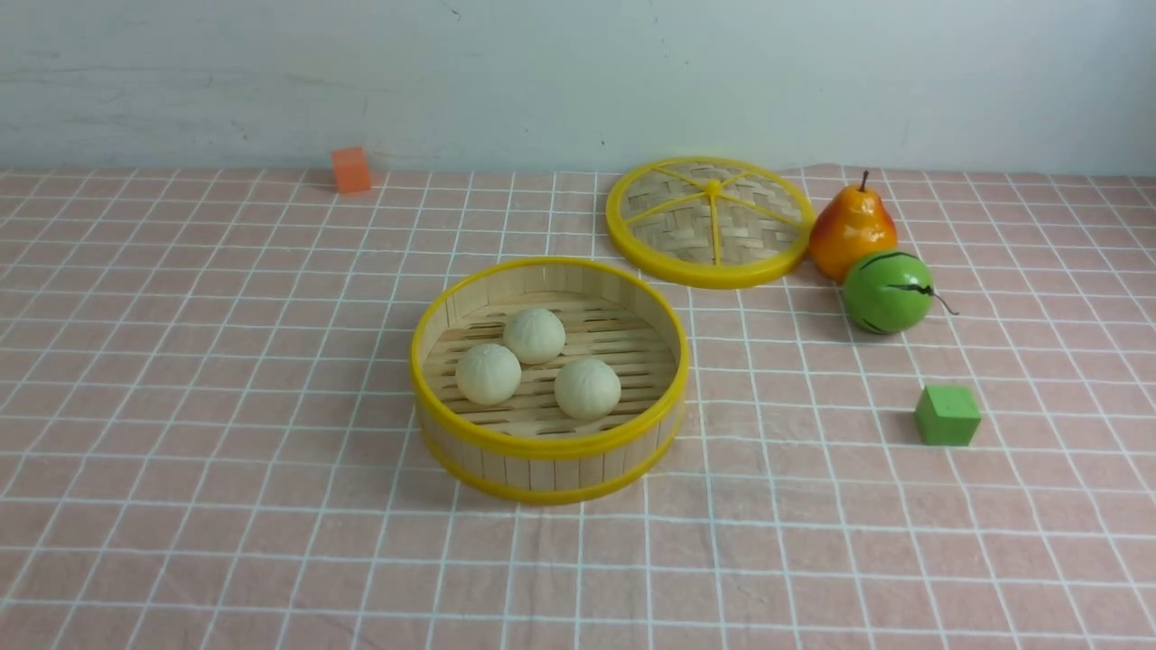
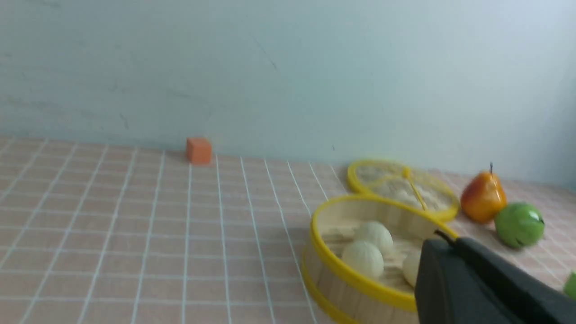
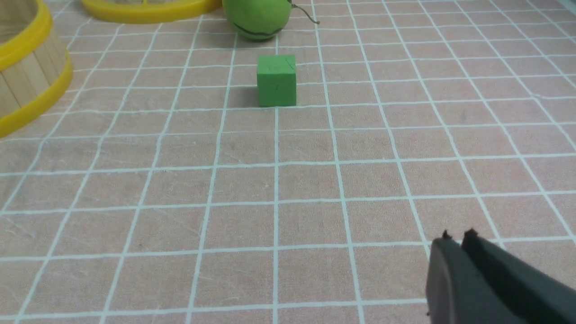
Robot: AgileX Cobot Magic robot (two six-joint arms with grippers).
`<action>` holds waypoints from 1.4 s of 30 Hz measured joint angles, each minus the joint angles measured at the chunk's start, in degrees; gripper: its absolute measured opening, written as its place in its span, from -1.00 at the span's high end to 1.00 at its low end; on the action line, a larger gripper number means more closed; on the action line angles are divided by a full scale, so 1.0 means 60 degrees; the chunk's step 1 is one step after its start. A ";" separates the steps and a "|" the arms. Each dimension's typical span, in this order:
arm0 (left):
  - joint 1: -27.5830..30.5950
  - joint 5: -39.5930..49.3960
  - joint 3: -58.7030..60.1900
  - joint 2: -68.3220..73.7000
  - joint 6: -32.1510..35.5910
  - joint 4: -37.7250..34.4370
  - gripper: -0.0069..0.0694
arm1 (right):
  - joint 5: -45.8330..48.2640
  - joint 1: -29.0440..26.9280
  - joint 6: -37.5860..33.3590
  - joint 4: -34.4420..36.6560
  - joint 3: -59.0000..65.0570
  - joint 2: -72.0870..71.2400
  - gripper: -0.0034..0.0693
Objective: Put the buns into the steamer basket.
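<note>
Right now both dark grippers sit with their jaws pressed together and nothing between them: the left gripper (image 2: 443,238) shows only in its own wrist view, raised in front of the near rim of the round bamboo steamer basket with yellow rims (image 1: 549,447), and the right gripper (image 3: 456,237) shows only in its wrist view, low over bare pink checked tablecloth (image 1: 226,406). Neither arm appears in the front view. Beyond the right gripper stands a small green cube (image 1: 946,415), well apart from it, and past that a green striped ball (image 1: 888,292) touching an orange-yellow pear (image 1: 851,231). Just beside the pear lies the flat woven yellow-rimmed lid (image 1: 711,220), behind the basket. All three small cream-white round buns (image 1: 535,336) rest on the basket's slatted floor, close together. A small orange cube (image 1: 350,170) sits far back by the pale wall
</note>
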 joint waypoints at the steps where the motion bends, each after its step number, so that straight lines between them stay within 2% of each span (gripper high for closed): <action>1: 0.0321 -0.0637 0.0450 0.0000 -0.0018 -0.0130 0.85 | 0.0000 0.0000 0.0000 0.0000 0.0000 0.0000 0.82; 4: 0.0857 -0.1252 0.1260 -0.0028 -0.0270 -0.0163 0.85 | 0.0000 0.0000 0.0000 0.0000 0.0000 0.0000 0.82; 9: 0.1042 -0.1122 0.2243 -0.0424 -0.0424 0.0071 0.85 | 0.0000 0.0000 0.0000 0.0000 0.0000 0.0000 0.80; 17: 0.1046 0.1373 0.2438 -0.0443 -0.0441 0.0134 0.85 | 0.0010 0.0000 0.0000 0.0000 0.0000 0.0000 0.79; 20: 0.1046 0.1770 0.2451 -0.0443 -0.0441 0.0124 0.85 | 0.0010 0.0000 0.0000 0.0000 0.0000 0.0000 0.79; 42: 0.1046 0.1792 0.2451 -0.0443 -0.0441 0.0114 0.85 | 0.0010 0.0000 0.0000 0.0000 0.0000 0.0000 0.70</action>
